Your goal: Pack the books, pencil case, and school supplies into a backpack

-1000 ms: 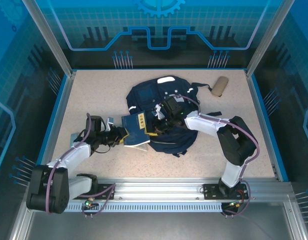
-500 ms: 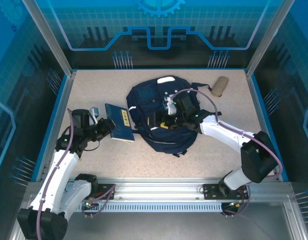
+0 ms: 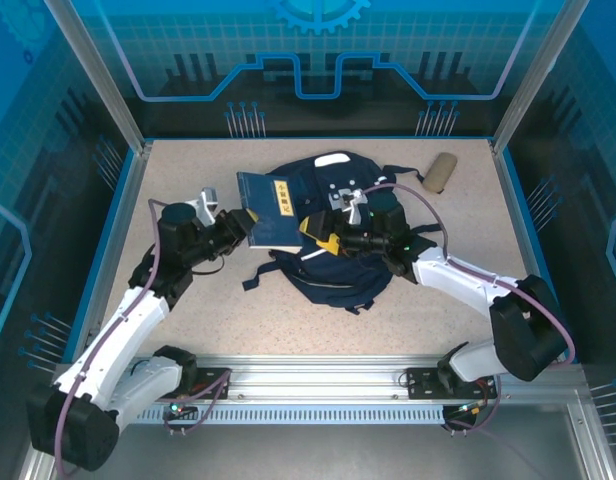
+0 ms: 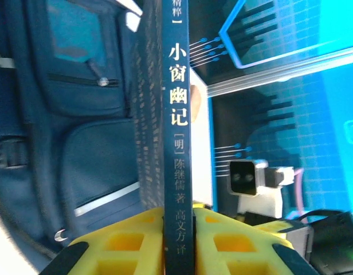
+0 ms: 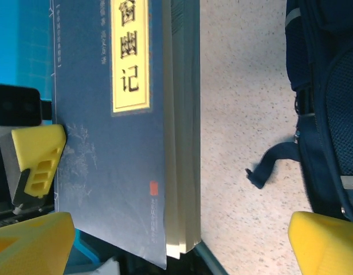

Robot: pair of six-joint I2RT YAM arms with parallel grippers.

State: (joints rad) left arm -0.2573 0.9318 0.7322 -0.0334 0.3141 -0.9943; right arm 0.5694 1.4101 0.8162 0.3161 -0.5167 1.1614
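While the navy book (image 3: 268, 208) hangs in the air over the far-left corner of the backpack (image 3: 333, 270), the step in hand looks to be getting it into the bag. The left gripper (image 3: 243, 225) has it clamped. In the left wrist view the dark spine with its gold print stands squeezed between the two yellow fingers (image 4: 125, 243), and the bag's pockets lie beyond it. The backpack lies flat in the middle of the table (image 3: 438, 330), its white patches towards the far side.

The right gripper (image 3: 323, 232) hovers over the bag's middle, facing the book, with its jaws wide apart and nothing between them. From its own camera I see the pale title label on the book's cover and a loose strap (image 5: 268, 163) trailing on the tabletop.

I cannot make out how far the bag's mouth gapes. To do this well, I'd have the free right gripper pinch the upper lip of the opening and lift it. The left could then tip the book so a short edge leads and slide it in flat. It should let go only once most of the cover is inside, and it should stay clear of that strap.

The pencil case (image 3: 440, 172) lies near the far-right corner, apart from the bag.
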